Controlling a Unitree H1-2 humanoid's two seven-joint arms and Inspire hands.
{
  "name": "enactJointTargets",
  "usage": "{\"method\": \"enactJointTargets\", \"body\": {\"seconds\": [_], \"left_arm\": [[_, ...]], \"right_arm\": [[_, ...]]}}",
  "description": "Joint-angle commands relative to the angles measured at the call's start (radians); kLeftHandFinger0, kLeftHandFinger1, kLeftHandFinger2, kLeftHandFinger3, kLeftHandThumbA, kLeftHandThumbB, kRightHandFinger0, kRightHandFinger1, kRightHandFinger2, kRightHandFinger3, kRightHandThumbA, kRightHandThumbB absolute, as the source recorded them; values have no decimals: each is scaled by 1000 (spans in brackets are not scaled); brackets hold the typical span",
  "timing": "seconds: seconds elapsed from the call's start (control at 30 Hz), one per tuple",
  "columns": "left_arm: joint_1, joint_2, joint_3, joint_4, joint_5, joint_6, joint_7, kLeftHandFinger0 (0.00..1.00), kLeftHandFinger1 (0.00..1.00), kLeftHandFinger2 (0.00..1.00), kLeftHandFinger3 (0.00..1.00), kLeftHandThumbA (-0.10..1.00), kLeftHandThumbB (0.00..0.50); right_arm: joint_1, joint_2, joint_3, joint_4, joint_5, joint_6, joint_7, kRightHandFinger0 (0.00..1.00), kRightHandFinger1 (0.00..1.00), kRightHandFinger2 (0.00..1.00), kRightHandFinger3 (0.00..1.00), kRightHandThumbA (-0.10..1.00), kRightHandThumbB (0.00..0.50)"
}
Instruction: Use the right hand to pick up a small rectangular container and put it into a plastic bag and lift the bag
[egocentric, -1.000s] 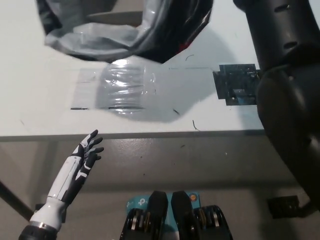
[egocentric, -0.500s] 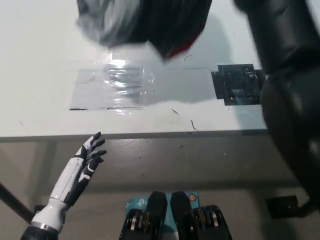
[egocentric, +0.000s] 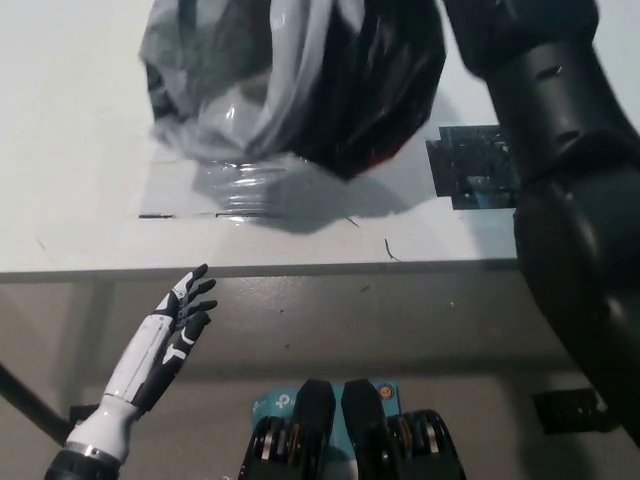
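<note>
my right hand: out of view past top edge | plastic bag (egocentric: 290, 90): top cut off | container: unseen

A flat white tabletop (egocentric: 80, 150) fills twelve o'clock; below its edge lies grey, seemingly concrete, floor (egocentric: 400, 330).

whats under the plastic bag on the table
Below the plastic bag a clear taped-down film patch shows on the white table, its upper part covered by the bag. Whatever else lies under the bag is hidden.
</note>
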Motion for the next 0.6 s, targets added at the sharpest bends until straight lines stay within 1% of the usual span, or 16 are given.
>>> {"method": "enactJointTargets", "body": {"seconds": [0.0,0.03,0.07,0.1,0.13,0.2,0.23,0.27,0.3,0.33,0.37,0.4,0.43,0.47,0.53,0.57], "left_arm": [[1,23,-13,-27,16,-54,-17,811,831,923,1000,1000,0],[-1,25,-13,-27,17,-52,-17,819,836,926,1000,1000,17],[-2,27,-13,-26,16,-50,-18,821,838,927,1000,1000,20],[-11,32,-10,-25,11,-42,-19,828,845,930,1000,1000,49],[-15,34,-9,-23,9,-41,-20,828,850,929,1000,1000,63],[-21,36,-9,-18,5,-42,-21,826,850,929,1000,1000,63],[-23,36,-12,-18,5,-40,-22,824,849,928,1000,1000,62],[-23,36,-14,-21,7,-39,-22,819,846,927,1000,1000,49],[-23,37,-16,-21,9,-42,-22,818,844,928,1000,1000,38],[-23,39,-18,-23,13,-41,-24,818,844,929,1000,1000,35],[-23,40,-19,-24,14,-39,-24,817,843,929,1000,1000,34],[-22,40,-20,-28,15,-34,-25,817,843,930,1000,1000,33],[-21,41,-20,-30,16,-32,-25,818,843,931,1000,1000,32],[-21,41,-20,-31,17,-31,-25,819,843,932,1000,1000,31],[-23,43,-19,-31,16,-30,-25,820,844,933,1000,1000,27],[-26,42,-19,-34,17,-23,-27,822,847,936,1000,1000,33]], "right_arm": [[-133,-6,-15,-35,26,-27,-30,0,313,873,1000,-100,128],[-134,-3,-20,-17,29,-31,-35,0,305,874,1000,-100,123],[-135,-2,-23,-5,31,-35,-38,0,303,871,1000,-100,124],[-154,-4,-25,44,29,-53,-47,0,289,871,1000,-100,113],[-162,-6,-26,60,28,-59,-50,0,289,885,1000,-100,109],[-170,-10,-20,79,20,-67,-49,0,293,906,1000,-100,106],[-168,-16,0,89,3,-76,-36,0,310,913,1000,-100,114],[-168,-21,16,101,-11,-79,-28,0,345,921,1000,-100,123],[-165,-21,21,104,-15,-85,-26,0,352,910,901,-100,135],[-154,-21,27,104,-16,-96,-22,0,368,912,705,-100,148],[-151,-21,29,105,-15,-100,-20,0,395,917,641,-100,152],[-145,-21,38,103,-19,-104,-16,0,414,897,472,-100,148],[-139,-20,47,101,-23,-111,-11,0,422,893,651,-100,144],[-136,-20,53,100,-26,-116,-7,0,404,849,676,-100,144],[-131,-18,63,116,-27,-134,-4,0,380,783,650,-100,147],[-128,-16,69,124,-29,-142,-2,0,357,749,326,-100,154]]}}
